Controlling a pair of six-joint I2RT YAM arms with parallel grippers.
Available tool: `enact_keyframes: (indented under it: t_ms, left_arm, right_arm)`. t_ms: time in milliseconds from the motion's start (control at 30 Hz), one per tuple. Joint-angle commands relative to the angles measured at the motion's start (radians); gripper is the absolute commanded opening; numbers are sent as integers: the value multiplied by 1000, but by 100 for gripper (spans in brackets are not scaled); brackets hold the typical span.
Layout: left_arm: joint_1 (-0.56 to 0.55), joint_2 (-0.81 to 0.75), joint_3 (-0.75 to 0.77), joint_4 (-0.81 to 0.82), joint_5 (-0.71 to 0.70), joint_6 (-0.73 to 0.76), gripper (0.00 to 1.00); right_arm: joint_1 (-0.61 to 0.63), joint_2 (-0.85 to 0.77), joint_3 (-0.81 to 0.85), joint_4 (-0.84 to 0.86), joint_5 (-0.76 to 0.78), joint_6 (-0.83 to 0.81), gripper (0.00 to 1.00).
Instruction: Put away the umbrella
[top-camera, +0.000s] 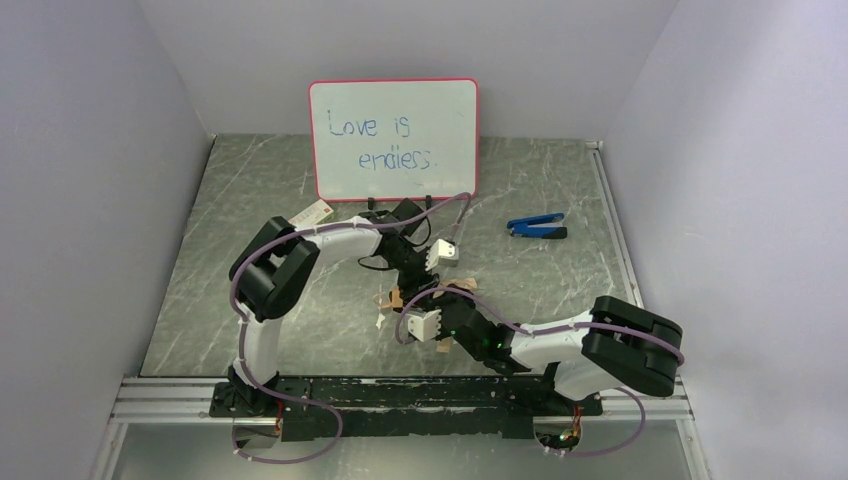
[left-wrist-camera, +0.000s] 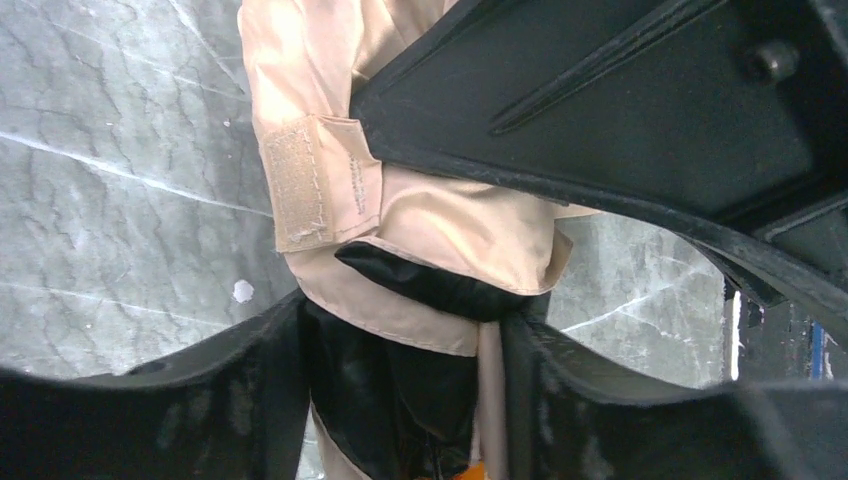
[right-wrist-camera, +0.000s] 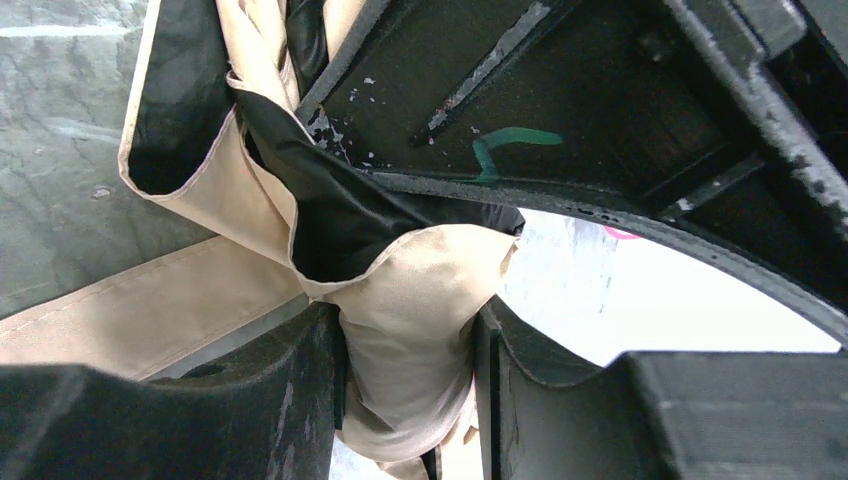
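Observation:
The umbrella (top-camera: 396, 297) is folded into a small tan and black bundle at the middle of the table, mostly hidden under both grippers. In the left wrist view its tan fabric (left-wrist-camera: 450, 220) with a velcro strap tab (left-wrist-camera: 310, 185) runs down between the fingers. My left gripper (left-wrist-camera: 400, 380) has both fingers around the black and tan folds. A spot of orange handle shows at the bottom edge. My right gripper (right-wrist-camera: 410, 390) is shut on a bunched tan fold of the umbrella (right-wrist-camera: 420, 300). From above, the left gripper (top-camera: 415, 268) sits just behind the right gripper (top-camera: 447, 308).
A pink-framed whiteboard (top-camera: 393, 140) stands at the back. A blue and black clip tool (top-camera: 537, 226) lies to the back right. A small white and red box (top-camera: 312, 213) lies at the whiteboard's left foot. Metal rails (top-camera: 400, 392) run along the near edge.

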Motion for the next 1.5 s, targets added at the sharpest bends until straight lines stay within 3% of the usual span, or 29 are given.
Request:
enact_keyframes:
  t_ms: [0,233,333,467,567,900,1200,1467]
  left_arm:
    - [-22,26,-11,-16,-97,6,56]
    - [-43,-4,-49,-16,-149,42,25]
    - [-44,1,-47,-22,-158,35,6]
    - [-45,-1,-55,-10,-190,25,5]
    - [-45,-11,-76,18,-254,17,5]
    - [-45,-30,-116,50,-355,15,5]
    - [-45,-65,-176,124,-437,-11,5]
    - [-44,-81,-212,165,-489,-25,5]
  right_arm:
    - [7,6,-33,-109,-28,33,21]
    - [9,-21,-28,-116,-47,35,24]
    - [10,-43,-34,-108,-59,30,32]
    - [10,-106,-46,-123,-76,31,55]
    - [9,-195,-47,-160,-87,40,61]
    - [10,-553,48,-510,-200,200,63]
    - [10,-717,256,-882,-312,393,62]
    - [9,-816,385,-917,-219,583,59]
